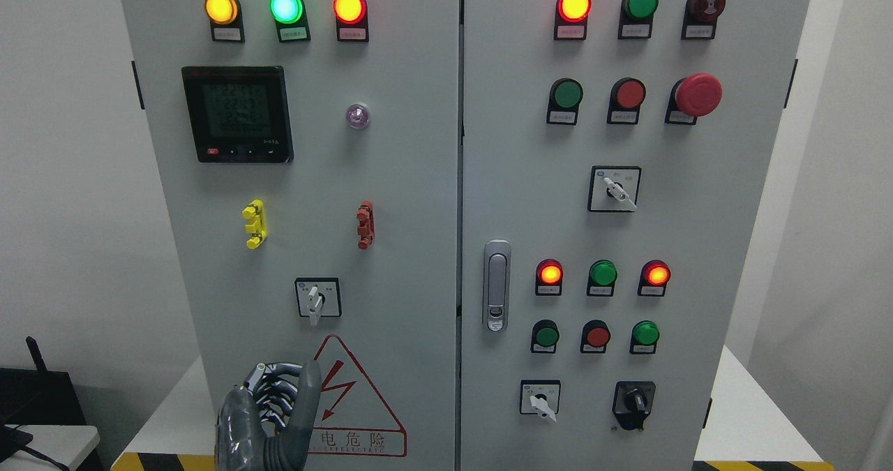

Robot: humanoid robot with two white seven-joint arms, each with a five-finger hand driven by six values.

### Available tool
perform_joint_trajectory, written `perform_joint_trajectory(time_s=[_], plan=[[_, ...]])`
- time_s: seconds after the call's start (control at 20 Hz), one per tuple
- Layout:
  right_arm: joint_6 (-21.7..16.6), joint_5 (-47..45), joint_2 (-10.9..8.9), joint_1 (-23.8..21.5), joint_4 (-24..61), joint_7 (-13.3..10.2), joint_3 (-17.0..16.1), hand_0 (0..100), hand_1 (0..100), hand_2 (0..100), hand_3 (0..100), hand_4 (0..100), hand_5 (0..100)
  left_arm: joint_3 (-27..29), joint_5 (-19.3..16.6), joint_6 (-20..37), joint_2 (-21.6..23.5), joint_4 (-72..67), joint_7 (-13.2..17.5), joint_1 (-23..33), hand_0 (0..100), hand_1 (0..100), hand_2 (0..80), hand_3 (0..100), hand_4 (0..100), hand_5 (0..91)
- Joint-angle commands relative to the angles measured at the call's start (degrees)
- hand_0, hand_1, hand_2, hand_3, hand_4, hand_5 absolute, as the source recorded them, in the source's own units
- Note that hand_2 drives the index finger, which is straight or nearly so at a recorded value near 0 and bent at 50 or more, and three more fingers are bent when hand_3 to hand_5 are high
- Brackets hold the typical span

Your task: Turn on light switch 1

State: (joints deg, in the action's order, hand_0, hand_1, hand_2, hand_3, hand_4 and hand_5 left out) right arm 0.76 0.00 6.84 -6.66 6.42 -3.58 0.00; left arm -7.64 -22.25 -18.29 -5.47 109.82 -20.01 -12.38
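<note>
Plain white walls (63, 178) flank a white platform (753, 415) with hazard-striped edging (160, 461).

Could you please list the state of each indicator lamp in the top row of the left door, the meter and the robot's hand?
Yellow lamp: lit.
Green lamp: lit.
Red lamp: lit.
Meter: display on, digits unreadable.
Left hand: fingers curled, holding nothing, below the rotary switch.
</note>
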Motion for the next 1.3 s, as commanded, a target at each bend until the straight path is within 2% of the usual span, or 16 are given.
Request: perform_joint_trajectory(time_s=[0.0,0.2,0.4,0.75,1.05,1.25], plan=[[0.03,-1.41,0.02,-0.02,0.0,-0.02,0.97,12,39,0,0,0,0,-1.33,0.37,-0.87,-0.41,-0.04,-0.29,-0.98,19,32,48.3,82,85,86.0],[-0.05,-1.41,-0.07,-0.02,0.0,-0.02,0.97,12,39,0,0,0,0,-1.24,0.63,-2.71,-0.41,-0.04,-0.9,-1.24,21,31,48.8,83,86,86.3],[-0.05,-1.41,0.02,-0.02,0.0,-0.02,0.97,12,39,0,0,0,0,-1.33,2.48,-6.23,-0.5,-0.13,-1.52,-3.61,22,30,48.8,84,86,86.6],[0.03,-1.41,0.02,0.07,0.0,-0.02,0.97,12,39,0,0,0,0,-1.33,2.65,-10.62,-0.85,-0.22,-1.61,-7.3,23,30,48.6,83,86,86.6],[0.03,-1.41,0.02,0.07,0.0,-0.02,0.97,12,39,0,0,0,0,-1.33,2.92,-12.39,-0.94,-0.39,-2.84,-8.8,22,38,46.8,81,85,86.8],[-0.05,-1.41,0.02,0.07,0.0,-0.02,0.97,12,39,0,0,0,0,-1.33,3.44,-12.39,-0.94,-0.39,-3.98,-8.98,17,47,46.3,80,85,86.8]])
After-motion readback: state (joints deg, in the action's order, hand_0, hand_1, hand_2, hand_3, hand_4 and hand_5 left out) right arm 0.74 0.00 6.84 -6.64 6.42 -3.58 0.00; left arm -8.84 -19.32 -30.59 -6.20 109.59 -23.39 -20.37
